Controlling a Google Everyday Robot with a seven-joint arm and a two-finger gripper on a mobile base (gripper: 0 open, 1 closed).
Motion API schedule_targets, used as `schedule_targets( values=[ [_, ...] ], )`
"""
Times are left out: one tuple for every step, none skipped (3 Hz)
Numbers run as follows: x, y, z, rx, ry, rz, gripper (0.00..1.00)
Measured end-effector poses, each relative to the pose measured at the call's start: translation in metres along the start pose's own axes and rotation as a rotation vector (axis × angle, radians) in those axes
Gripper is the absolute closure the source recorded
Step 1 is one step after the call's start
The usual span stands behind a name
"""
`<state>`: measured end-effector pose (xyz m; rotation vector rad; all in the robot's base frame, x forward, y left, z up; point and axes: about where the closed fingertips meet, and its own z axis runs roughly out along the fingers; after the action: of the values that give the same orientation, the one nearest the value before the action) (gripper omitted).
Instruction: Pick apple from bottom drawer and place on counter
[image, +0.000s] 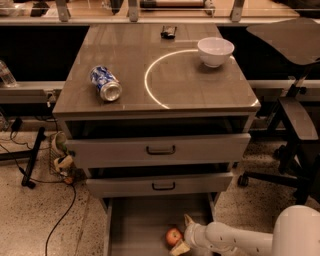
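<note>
The apple (173, 236), small and red-orange, lies on the floor of the open bottom drawer (135, 227), near its right front. My gripper (183, 234) reaches in from the lower right on a white arm, its fingers spread on either side of the apple's right half, one tip above and one below. The jaws are open and not closed on the fruit. The counter (165, 75) above is glossy grey-brown with a thin white circle line.
A blue-and-white can (105, 83) lies on its side on the counter's left. A white bowl (215, 51) stands at the back right, a small dark object (169, 32) at the back. Two closed drawer fronts sit above. Chairs (295, 125) stand right; cables (60, 200) lie left.
</note>
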<state>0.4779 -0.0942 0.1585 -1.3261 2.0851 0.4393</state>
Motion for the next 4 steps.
schedule_targets(
  values=[
    [0.001,-0.004,0.017,0.007,-0.005,0.033,0.00],
    [-0.001,0.001,0.030,-0.008,-0.018,0.054,0.26],
    [0.000,0.006,0.034,-0.017,-0.020,0.065,0.48],
    [0.007,0.012,0.030,-0.021,-0.013,0.080,0.72]
  ],
)
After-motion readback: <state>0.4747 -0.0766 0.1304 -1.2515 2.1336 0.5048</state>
